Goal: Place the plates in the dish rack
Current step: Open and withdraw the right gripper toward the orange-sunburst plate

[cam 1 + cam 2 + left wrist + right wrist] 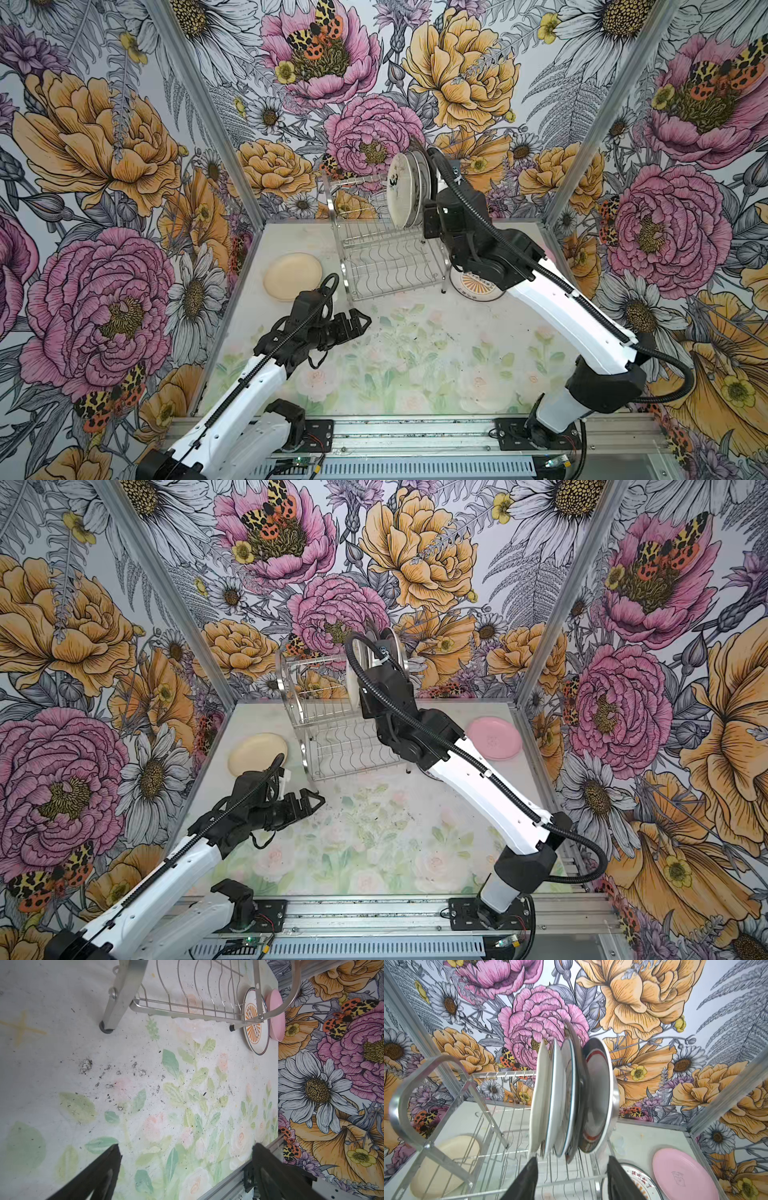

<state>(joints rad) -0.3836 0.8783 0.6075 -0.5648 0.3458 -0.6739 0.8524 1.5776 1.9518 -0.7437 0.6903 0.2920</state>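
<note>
The right hand (572, 1158) is up at the top tier of the dish rack (390, 257), fingers spread and pinching nothing, close to about 5 plates (556, 1095) standing on edge there. 3 more lie flat on the counter (415, 365). The cream plate (293, 276) is left of the rack, just beyond the left hand (357, 324), which is spread wide and empty. The sunburst plate (252, 1036) and pink plate (493, 737) lie to the rack's right. The left hand looks nearest the cream one. Flowered walls enclose 3 sides.
</note>
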